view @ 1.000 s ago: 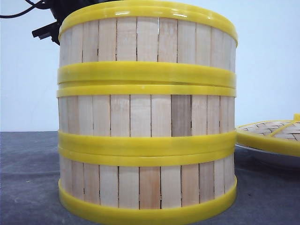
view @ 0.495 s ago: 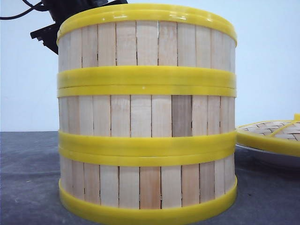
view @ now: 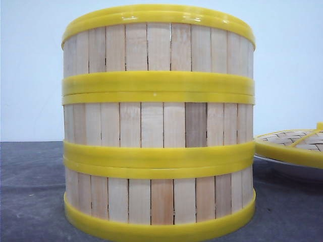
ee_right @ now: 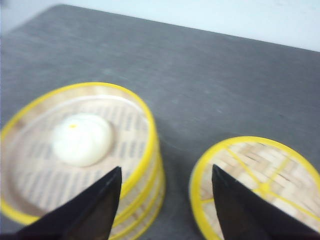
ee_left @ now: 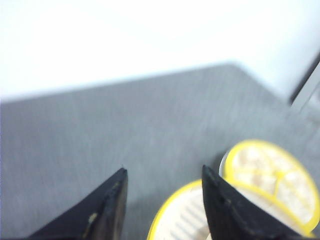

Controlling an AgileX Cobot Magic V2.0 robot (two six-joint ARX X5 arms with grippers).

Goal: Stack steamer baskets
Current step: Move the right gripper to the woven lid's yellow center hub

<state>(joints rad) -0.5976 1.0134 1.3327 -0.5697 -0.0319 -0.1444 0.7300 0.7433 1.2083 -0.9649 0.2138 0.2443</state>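
All three steamer baskets (view: 158,123) are stacked in one straight tower on the grey desk (view: 30,191), yellow rims meeting flush between the tiers, right up close in the front view. From the right wrist view the top basket (ee_right: 75,155) is open, and a white bun (ee_right: 81,138) sits on its slatted floor. Just beside the tower lies the woven lid (ee_right: 255,187) with its yellow rim, resting on a white plate (view: 290,169). The right gripper (ee_right: 165,192) hangs above the gap between stack and lid, its dark fingers spread, nothing between them. The left gripper (ee_left: 162,192) is up high too, fingers apart and holding nothing; that view is blurred.
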